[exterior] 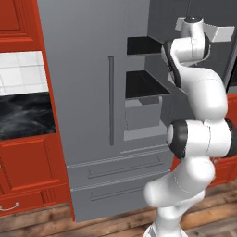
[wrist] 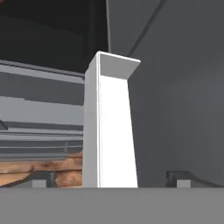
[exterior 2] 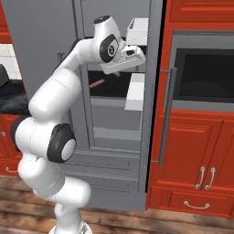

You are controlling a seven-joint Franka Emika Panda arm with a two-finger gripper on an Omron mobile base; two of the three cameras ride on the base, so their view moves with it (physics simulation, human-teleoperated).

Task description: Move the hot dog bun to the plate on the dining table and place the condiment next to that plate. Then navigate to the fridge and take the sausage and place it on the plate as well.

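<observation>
Now my end effector (exterior 2: 132, 54), jaws apart and empty, sits at the open fridge (exterior 2: 116, 137); the sausage (exterior 2: 96, 84) lies below-left, long axis slanting.

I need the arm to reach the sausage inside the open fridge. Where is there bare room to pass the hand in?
The dark shelf opening around the thin reddish-brown sausage looks bare, bordered by the tall grey fridge wall and pale door bins. It is tight by those bins, close to the open fingers.
</observation>
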